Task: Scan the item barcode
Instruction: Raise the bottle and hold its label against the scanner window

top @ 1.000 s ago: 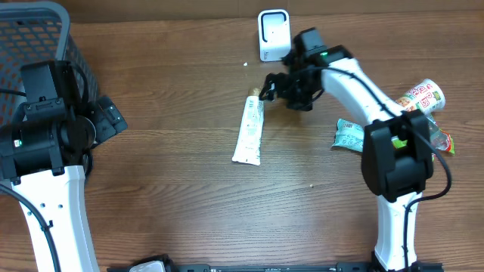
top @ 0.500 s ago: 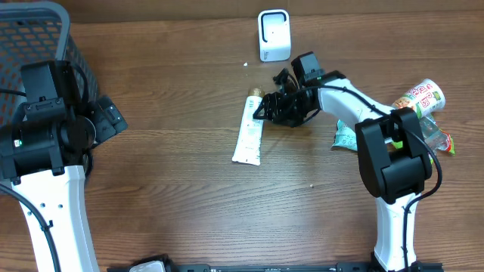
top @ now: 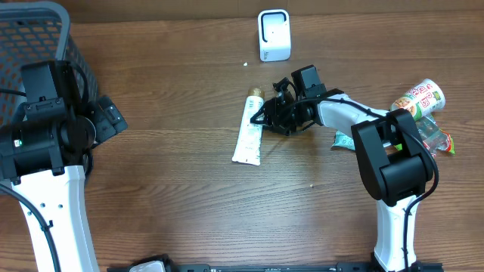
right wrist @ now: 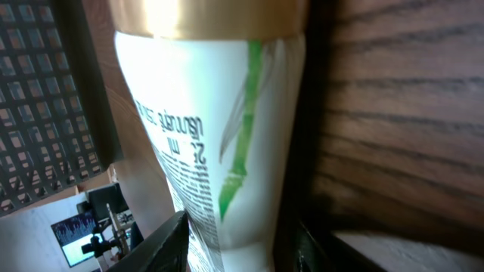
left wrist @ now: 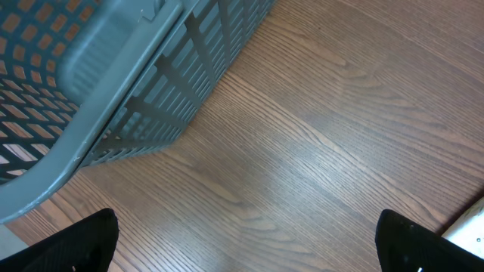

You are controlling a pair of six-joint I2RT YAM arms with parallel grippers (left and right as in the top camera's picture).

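Mock checkout: scanner [top: 273, 34], basket [top: 34, 45]

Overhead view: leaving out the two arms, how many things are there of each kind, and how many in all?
Basket: 1
Scanner: 1
Tube: 1
Cup: 1
Packets: 2
Total: 6
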